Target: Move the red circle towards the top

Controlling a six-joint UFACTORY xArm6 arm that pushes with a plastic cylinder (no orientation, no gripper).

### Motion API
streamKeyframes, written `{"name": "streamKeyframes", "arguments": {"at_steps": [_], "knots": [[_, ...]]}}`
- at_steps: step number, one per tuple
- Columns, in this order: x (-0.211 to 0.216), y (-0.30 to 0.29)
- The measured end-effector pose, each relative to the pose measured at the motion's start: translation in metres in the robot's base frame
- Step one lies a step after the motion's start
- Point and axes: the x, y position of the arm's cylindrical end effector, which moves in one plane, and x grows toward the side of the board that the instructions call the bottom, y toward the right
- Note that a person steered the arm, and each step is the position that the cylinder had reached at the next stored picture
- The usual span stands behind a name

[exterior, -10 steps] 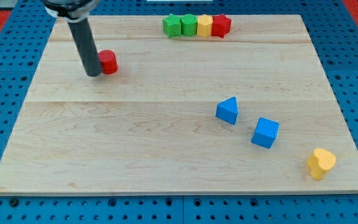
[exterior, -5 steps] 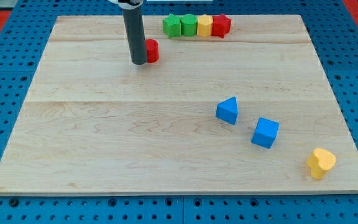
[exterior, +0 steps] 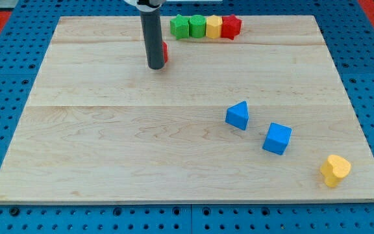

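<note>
The red circle (exterior: 165,52) sits on the wooden board near the view's top, left of centre, and is almost wholly hidden behind my rod. Only a thin red sliver shows at the rod's right side. My tip (exterior: 155,66) rests on the board just at the circle's lower left, touching or nearly touching it. The rod rises straight up out of the view's top.
A row at the view's top holds a green star-like block (exterior: 180,26), a green block (exterior: 197,26), a yellow block (exterior: 213,26) and a red star-like block (exterior: 231,26). A blue triangle (exterior: 237,115), a blue cube (exterior: 277,138) and a yellow block (exterior: 335,170) lie at lower right.
My tip has pushed the red circle to the right and slightly upward across the board. The rod now covers most of the circle. The other blocks have not moved.
</note>
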Motion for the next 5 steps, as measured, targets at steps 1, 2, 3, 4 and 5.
{"name": "streamKeyframes", "arguments": {"at_steps": [1, 2, 3, 4, 5], "knots": [[-0.013, 0.007], [-0.039, 0.007], [-0.061, 0.007], [-0.077, 0.007], [-0.082, 0.007]]}}
